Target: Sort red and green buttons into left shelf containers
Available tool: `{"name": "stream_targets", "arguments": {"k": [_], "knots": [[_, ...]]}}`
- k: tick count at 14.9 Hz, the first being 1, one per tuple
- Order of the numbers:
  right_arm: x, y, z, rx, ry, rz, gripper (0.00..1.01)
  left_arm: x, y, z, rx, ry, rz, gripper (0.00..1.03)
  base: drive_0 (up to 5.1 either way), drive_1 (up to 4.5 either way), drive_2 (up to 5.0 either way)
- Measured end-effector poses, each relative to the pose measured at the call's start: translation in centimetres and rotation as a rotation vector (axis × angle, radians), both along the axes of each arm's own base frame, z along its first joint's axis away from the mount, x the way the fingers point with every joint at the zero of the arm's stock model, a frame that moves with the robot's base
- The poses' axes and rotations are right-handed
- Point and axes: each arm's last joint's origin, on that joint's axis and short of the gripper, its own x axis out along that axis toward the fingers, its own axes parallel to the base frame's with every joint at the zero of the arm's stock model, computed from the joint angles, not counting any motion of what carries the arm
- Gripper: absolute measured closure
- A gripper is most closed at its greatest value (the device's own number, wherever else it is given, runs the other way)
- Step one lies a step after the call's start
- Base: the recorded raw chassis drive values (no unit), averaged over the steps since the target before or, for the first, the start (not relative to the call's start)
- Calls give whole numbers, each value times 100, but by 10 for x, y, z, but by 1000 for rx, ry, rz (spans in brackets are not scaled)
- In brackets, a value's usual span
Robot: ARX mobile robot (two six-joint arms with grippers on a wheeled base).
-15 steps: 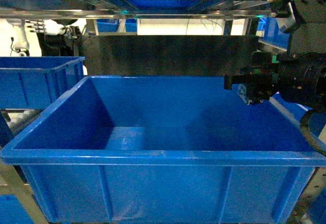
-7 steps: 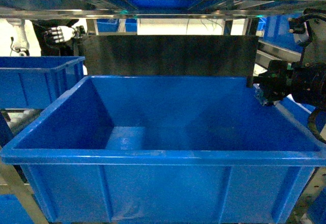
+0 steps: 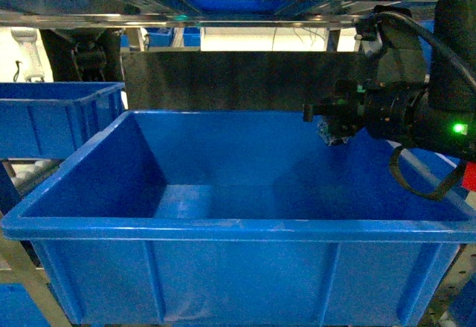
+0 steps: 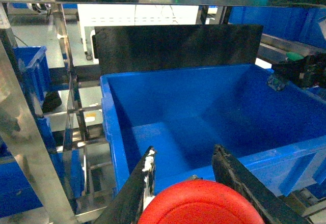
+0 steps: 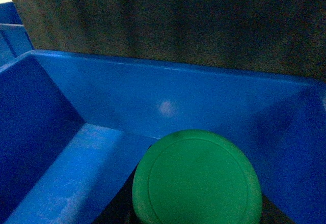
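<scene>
right arm: reached in from the right of the head view, held level over the back right part of the big blue bin (image 3: 223,230); a green light is lit on its wrist
right end effector (image 3: 332,122): its fingers cannot be made out; the green button (image 5: 197,178) fills the foreground of the right wrist view, above the bin's floor, so a grip on it is likely but cannot be told for sure
left arm: not seen in the head view; its wrist camera is aimed at the same bin from the front left
left end effector (image 4: 186,183): two dark fingers (image 4: 239,183) are closed against the sides of the red button (image 4: 196,203), held in front of the bin's near rim, outside it
buttons: two counted, one red, one green
bins: the large one in front, a second blue bin (image 3: 52,115) to its left, more blue ones behind
surroundings: metal shelf framing (image 4: 30,147), a dark panel (image 3: 245,78) behind the bin, a bright room beyond
</scene>
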Motion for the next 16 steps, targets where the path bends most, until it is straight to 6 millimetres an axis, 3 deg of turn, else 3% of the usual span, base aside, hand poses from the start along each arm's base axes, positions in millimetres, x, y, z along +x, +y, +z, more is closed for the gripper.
{"name": "stream_targets", "arguments": {"k": [2, 3, 8, 12, 16], "knots": [[1, 8, -9, -23, 44, 6, 76, 0, 0, 0, 0, 0, 0, 74, 0, 0, 0], [1, 11, -11, -29, 48, 12, 68, 0, 0, 0, 0, 0, 0, 74, 0, 0, 0], [1, 13, -9, -26, 39, 18, 1, 0, 0, 0, 0, 0, 0, 74, 0, 0, 0], [1, 13, -9, -26, 39, 18, 3, 3, -2, -1, -3, 2, -15, 74, 0, 0, 0], [1, 13, -9, -26, 39, 18, 3, 56, -23, -42, 18, 103, -107, 74, 0, 0, 0]]}}
